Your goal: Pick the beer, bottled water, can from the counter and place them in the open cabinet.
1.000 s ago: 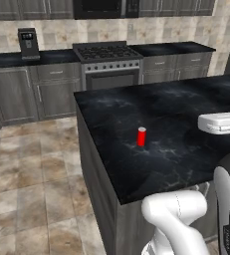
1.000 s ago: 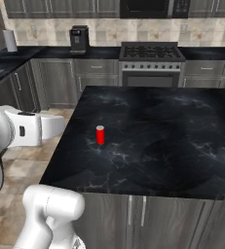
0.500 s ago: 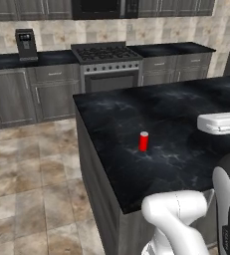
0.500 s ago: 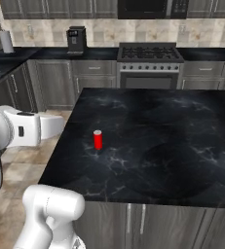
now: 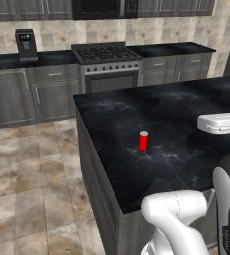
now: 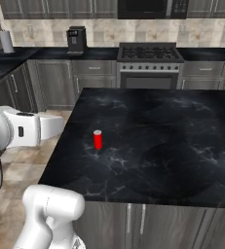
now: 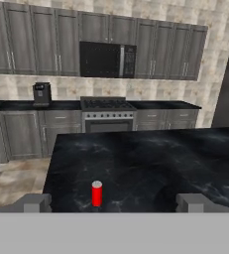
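Two-finger gripper (image 7: 114, 204), grey tips at the bottom of the hand view: jaws spread wide, nothing between them, raised above the near counter edge. Short red cylindrical can with silvery top (image 5: 144, 141) (image 6: 98, 139) (image 7: 96, 193): upright on the black marble-look counter with white veins (image 5: 176, 114) (image 6: 162, 131) (image 7: 150, 163), near its left edge, apart from the gripper. Beyond, across tan floor tiles (image 5: 32, 164): steel range (image 5: 106, 64) (image 6: 150, 61) (image 7: 106, 114), black coffee machine (image 5: 26, 44) (image 6: 76, 40) (image 7: 41, 93) to its left, grey wood-grain wall cabinets (image 7: 31, 44) overhead.
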Motion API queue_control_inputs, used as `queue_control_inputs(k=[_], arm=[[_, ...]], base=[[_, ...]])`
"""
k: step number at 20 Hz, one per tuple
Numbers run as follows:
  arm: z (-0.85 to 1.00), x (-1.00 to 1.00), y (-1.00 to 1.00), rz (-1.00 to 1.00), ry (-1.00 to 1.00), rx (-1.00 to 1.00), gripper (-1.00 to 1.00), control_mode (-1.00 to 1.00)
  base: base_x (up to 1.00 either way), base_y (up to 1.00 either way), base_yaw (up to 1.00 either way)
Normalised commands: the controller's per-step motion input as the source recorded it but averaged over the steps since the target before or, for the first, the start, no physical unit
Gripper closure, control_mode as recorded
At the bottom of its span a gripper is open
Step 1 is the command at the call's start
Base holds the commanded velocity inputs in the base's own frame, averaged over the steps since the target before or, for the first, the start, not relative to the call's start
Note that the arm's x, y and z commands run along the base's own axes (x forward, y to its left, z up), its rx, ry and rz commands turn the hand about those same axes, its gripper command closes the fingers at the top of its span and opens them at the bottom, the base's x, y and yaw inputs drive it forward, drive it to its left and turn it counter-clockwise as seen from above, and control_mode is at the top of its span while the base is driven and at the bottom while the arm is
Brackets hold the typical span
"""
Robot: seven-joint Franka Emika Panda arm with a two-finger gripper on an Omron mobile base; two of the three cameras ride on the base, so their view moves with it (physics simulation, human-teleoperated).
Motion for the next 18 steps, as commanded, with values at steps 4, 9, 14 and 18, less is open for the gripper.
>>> queue_control_inputs(k=[4,9,14,18], arm=[[0.00,0.00,0.00,0.00,0.00,0.00,-1.00,1.00],[-0.10,0.00,0.00,0.00,0.03,-0.02,-1.00,-1.00],[-0.23,0.09,0.03,0.00,0.36,-0.01,-1.00,-1.00],[-0.26,0.24,0.04,0.00,0.43,0.00,-1.00,-1.00]], base=[[0.01,0.00,0.00],[0.00,0.00,0.00],[0.00,0.00,0.00],[0.00,0.00,0.00]])
